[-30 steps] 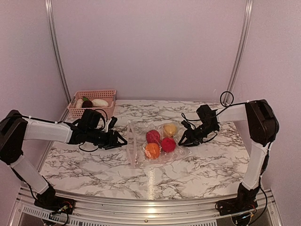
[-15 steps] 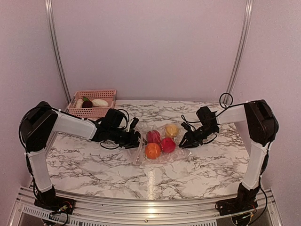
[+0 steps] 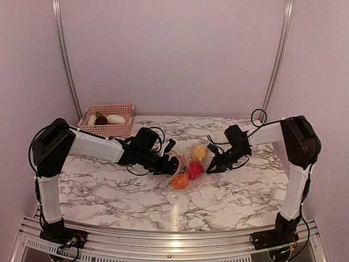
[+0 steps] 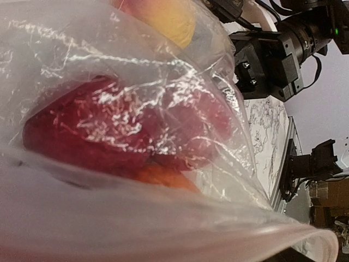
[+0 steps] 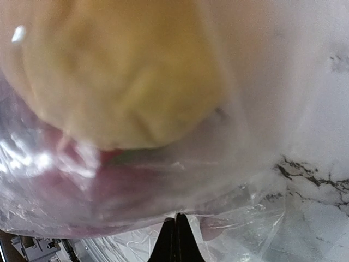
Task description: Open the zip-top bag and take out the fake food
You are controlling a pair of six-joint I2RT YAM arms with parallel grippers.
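Observation:
The zip-top bag (image 3: 188, 173) lies crumpled at the table's middle with the fake food inside: a yellow piece (image 3: 199, 151), a red one (image 3: 196, 169) and an orange one (image 3: 180, 180). My left gripper (image 3: 173, 163) is pushed against the bag's left end. In the left wrist view, plastic (image 4: 163, 218) covers its fingers and a dark red fruit (image 4: 125, 131) shows through. My right gripper (image 3: 214, 167) is shut on the bag's right edge; in the right wrist view its fingertips (image 5: 175, 226) pinch the film under the yellow piece (image 5: 120, 71).
A pink slotted basket (image 3: 124, 109) stands at the back left with a white piece (image 3: 115, 119) and a dark purple piece (image 3: 101, 119) in it. The right arm's wrist (image 4: 267, 57) shows beyond the bag in the left wrist view.
My left arm has reached right to the bag's left end. The bag has crumpled and shifted right, and the fruits inside have bunched together. My right gripper has barely moved.

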